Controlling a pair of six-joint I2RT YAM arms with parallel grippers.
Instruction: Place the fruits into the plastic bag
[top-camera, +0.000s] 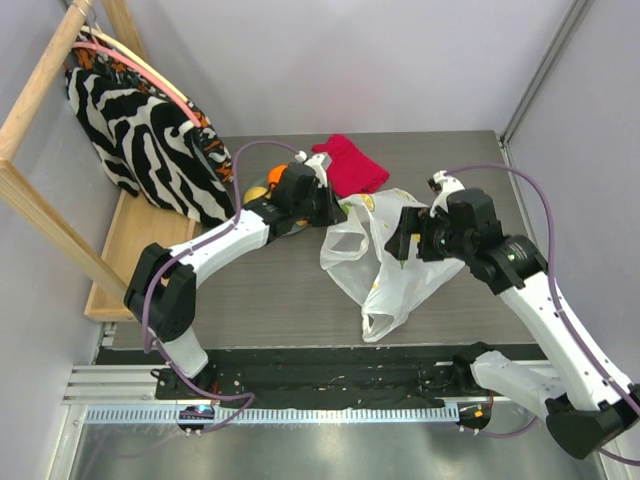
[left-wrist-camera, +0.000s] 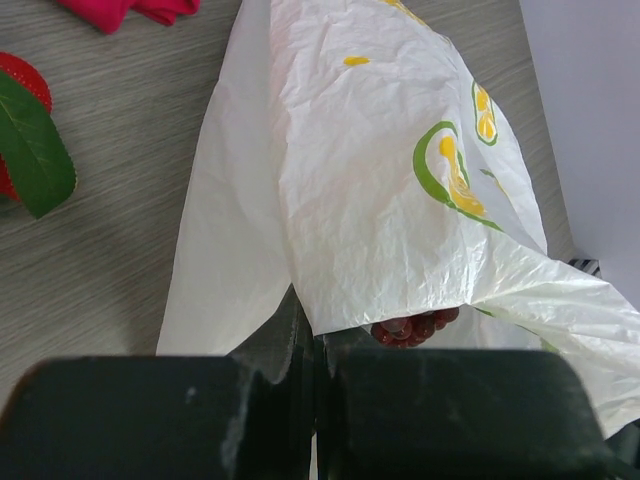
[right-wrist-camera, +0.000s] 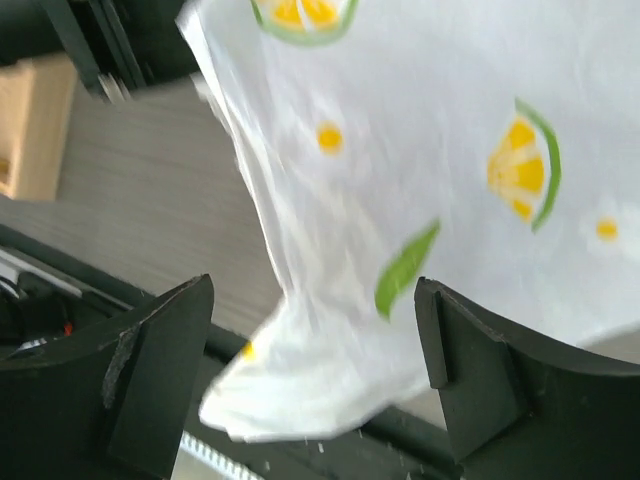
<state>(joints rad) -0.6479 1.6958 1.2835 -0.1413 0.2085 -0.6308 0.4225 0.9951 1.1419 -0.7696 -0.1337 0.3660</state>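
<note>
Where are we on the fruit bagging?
Done: no fruit visibly inside the plastic bag yet. In hand: the bag's edge, in the shut left gripper, with the small red fruit cluster under it; the right gripper is open at the bag. Left: strawberry, orange and yellow fruit lie outside it. Grapes not visible.

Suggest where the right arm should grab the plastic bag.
Probably the bunched fold of the plastic bag on its right side, coming down from above. The film is thin and crumpled upward there, so the open fingers of the right gripper can straddle it, away from the left gripper at the opposite edge.
</note>
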